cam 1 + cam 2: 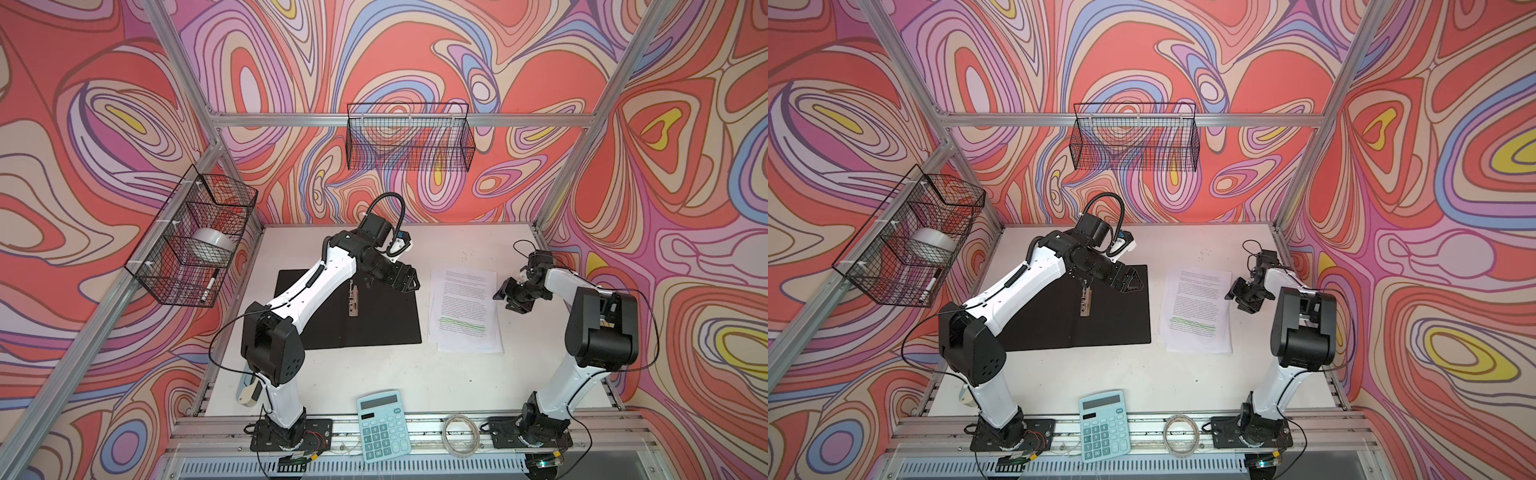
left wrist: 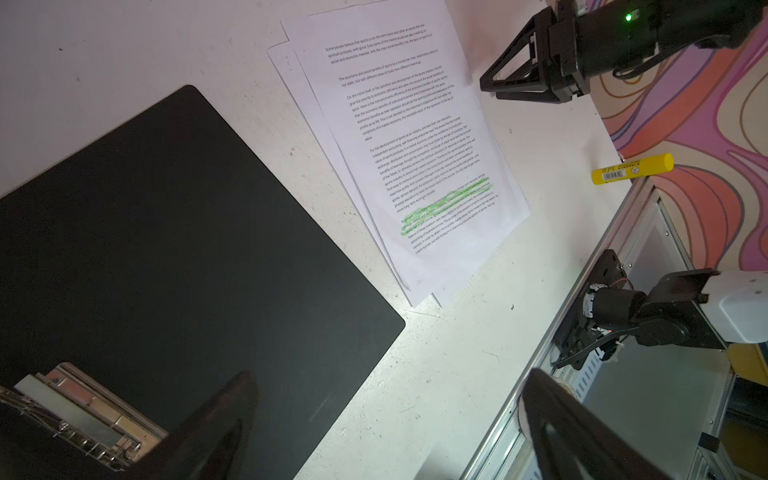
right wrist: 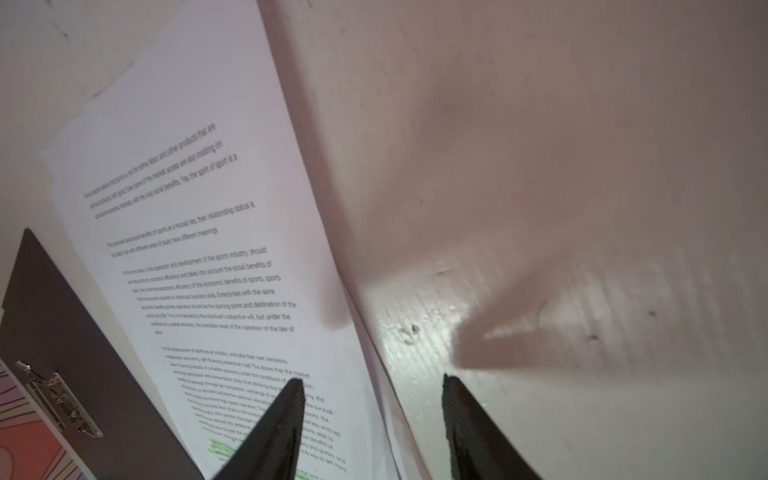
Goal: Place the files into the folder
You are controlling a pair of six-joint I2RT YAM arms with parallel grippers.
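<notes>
The folder (image 1: pixel 382 324) is lying open at mid-frame, the files (image 1: pixel 465 316) resting just right of it. The left gripper (image 1: pixel 411 282) is hovering, spread wide, over its upper right corner. The right gripper (image 1: pixel 503 300), parted, is straddling the files' right edge, seemingly gripping nothing.

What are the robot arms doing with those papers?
Two robot arms are filing papers. The flat black folder with a metal clip lies open on the white table. The white printed paper sheets, one passage highlighted green, lie beside it, not yet inside. The right gripper, jaws open, is at the sheets' edge, holding nothing. The left gripper hangs open over the folder.
</notes>
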